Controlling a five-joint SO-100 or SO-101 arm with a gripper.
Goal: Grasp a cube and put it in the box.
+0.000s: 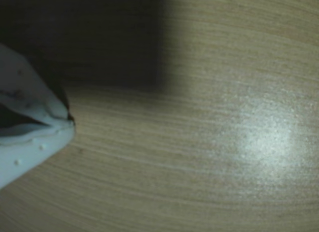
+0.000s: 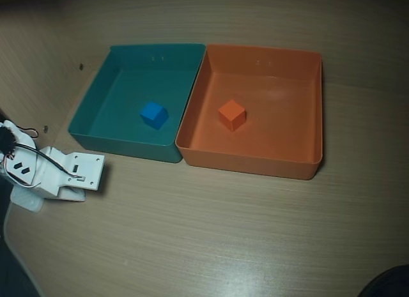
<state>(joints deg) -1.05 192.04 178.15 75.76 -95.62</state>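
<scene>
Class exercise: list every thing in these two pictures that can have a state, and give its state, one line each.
orange cube: resting inside the orange box, not held.
orange box: upright, open-topped, holding one cube.
blue cube: resting inside the teal tray.
teal tray: upright, touching the orange box's side.
gripper: empty above bare table, jaws shut.

teal tray [image 2: 96, 115]: shallow, square, low walls, on table, right wall touching the neighbouring tray in the overhead view | blue cube [image 2: 154, 114]: small, resting on teal tray floor near its centre, slightly rotated | table [image 2: 211, 233]: light wood-grain surface, bright glare patch in wrist view [image 1: 264, 137]
</scene>
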